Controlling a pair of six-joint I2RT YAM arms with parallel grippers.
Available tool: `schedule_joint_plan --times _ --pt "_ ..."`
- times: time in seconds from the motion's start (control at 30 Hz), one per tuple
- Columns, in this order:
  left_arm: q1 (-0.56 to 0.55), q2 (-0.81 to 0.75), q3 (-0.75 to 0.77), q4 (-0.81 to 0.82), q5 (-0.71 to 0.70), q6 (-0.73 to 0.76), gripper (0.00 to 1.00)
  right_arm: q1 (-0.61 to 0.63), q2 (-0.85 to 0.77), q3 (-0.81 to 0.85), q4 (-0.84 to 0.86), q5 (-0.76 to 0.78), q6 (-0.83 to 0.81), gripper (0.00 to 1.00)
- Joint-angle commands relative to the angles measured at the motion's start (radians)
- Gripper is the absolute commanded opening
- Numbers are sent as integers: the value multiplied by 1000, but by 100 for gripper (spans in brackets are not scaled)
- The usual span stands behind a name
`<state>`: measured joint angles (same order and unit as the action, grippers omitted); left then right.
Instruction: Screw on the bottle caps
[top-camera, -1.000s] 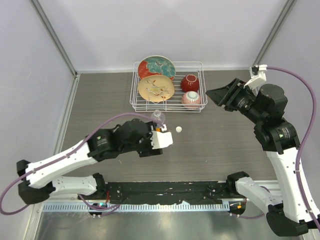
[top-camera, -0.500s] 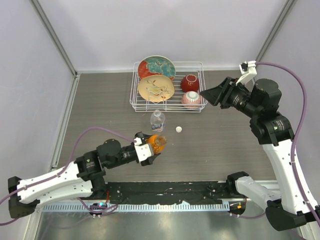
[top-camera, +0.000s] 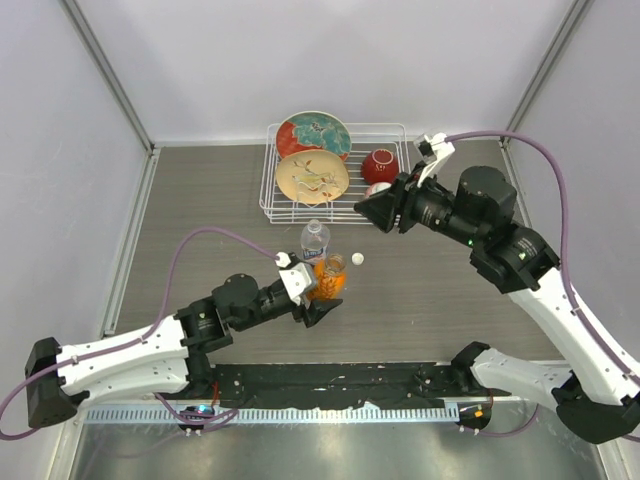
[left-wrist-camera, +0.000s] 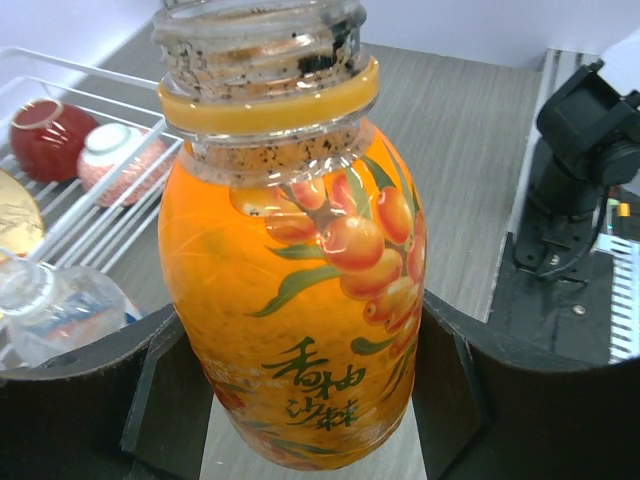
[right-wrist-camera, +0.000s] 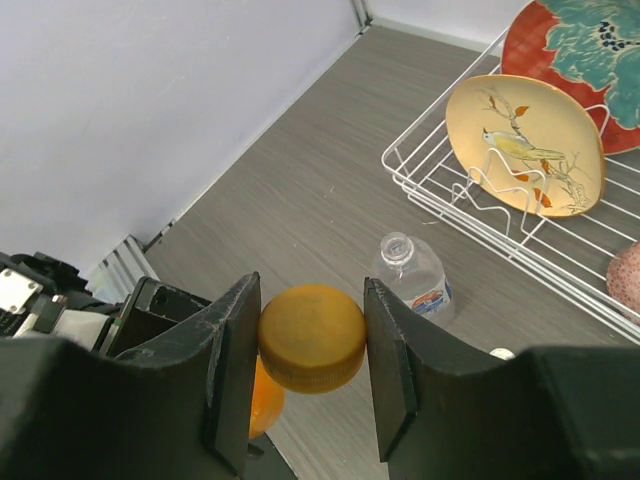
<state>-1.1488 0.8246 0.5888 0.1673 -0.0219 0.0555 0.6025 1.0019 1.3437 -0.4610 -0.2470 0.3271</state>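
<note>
The right pincer (right-wrist-camera: 306, 372) is closed on the round orange plastic cap (right-wrist-camera: 312, 335), the left pincer (top-camera: 318, 296) on the squat orange bottle (left-wrist-camera: 290, 300); nothing is screwed on yet.

Looks like a robotics lab test cell, not a home kitchen. Boxed in by plain pale panels (top-camera: 400, 60) on bare metal posts (top-camera: 105, 70), with a grey wood-grain worktop (top-camera: 200, 200) carrying a white-and-black left arm (top-camera: 110, 355) and right arm (top-camera: 575, 320), bolted to a black rail (top-camera: 330, 378) at the near edge and trailing purple cables (top-camera: 490, 133). Holds staged kitchenware: a white wire dish rack (top-camera: 385, 127) with plates (top-camera: 313, 176) and bowls (top-camera: 380, 165).
</note>
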Motion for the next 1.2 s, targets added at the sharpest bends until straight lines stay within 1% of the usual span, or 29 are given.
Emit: schedule_joint_plan --times 0.0,0.2,0.33,0.37,0.47,0.53,0.57,0.73,0.87,1.0,1.17 --pt "15 -12 -27 109 60 -101 0 68 -16 25 54 103 -80 15" --pt "32 -36 -60 129 99 -128 0 140 -22 6 64 103 -98 15" --pt "58 -65 -75 124 134 -149 0 230 12 11 50 172 -149 14" --pt "61 -73 -81 123 145 -154 0 274 20 17 50 207 -157 14" --pt "75 -94 -93 126 161 -172 0 354 43 29 58 244 -184 15" --pt "77 -104 -93 126 175 -184 0 382 52 26 85 244 -184 16" --pt "77 -107 -93 124 184 -190 0 405 56 28 90 279 -186 16" --pt "77 -131 -87 121 197 -215 0 457 83 40 127 307 -183 16" --pt "84 -157 -66 84 198 -253 0 483 84 43 171 292 -143 16" --pt "87 -166 -53 97 206 -270 0 520 76 14 246 295 -112 16" --pt "95 -176 -52 98 197 -266 0 563 80 -14 289 305 -102 15"
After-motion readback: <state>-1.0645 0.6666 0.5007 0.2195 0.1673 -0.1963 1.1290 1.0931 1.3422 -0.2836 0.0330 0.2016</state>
